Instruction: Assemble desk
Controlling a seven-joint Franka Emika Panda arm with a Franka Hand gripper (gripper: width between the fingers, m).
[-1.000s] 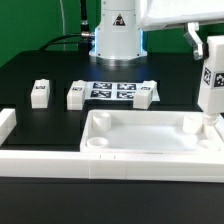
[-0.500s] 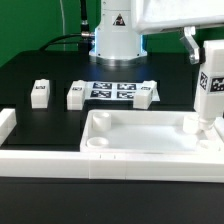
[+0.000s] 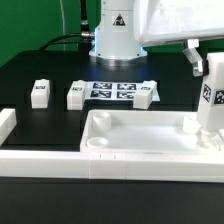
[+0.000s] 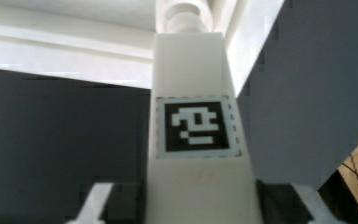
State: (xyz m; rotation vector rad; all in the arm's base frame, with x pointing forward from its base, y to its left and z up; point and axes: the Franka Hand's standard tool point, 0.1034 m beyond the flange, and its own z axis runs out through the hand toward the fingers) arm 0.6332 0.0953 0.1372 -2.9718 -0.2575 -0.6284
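Gripper (image 4: 188, 203) is closed on the leg (image 3: 209, 98), with a finger (image 4: 101, 200) on each side of the post. It grips the end nearest the wrist camera, and the tag faces that camera. The leg's round far tip points away, at the tabletop (image 3: 140, 116).

In the exterior view the leg stands near upright over the tabletop's corner on that view's right. Its foot is at or in the corner socket. I can't tell whether it is seated or only touching. There may be a slight lean.

My read is that the step is mating this leg into that corner. No other leg is on the tabletop, so the task is at an early stage.

To do it well:
- Square the leg to the tabletop before loading it. A tilted tip will probably jam or skate on the rim.
- Push down lightly, then twist. If it resists, back off and re-centre rather than forcing it.
- Keep the grip firm. A smooth square post can spin between the pads, so the wrist would turn while the leg doesn't.
- The tabletop is light plastic and will likely drag or rotate under torque. It sits just behind the front rail (image 3: 100, 162), so push towards that.
- After each regrip, check the leg stays put.

Loose legs (image 3: 40, 93) wait beside the marker board (image 3: 112, 90), well apart from the work.
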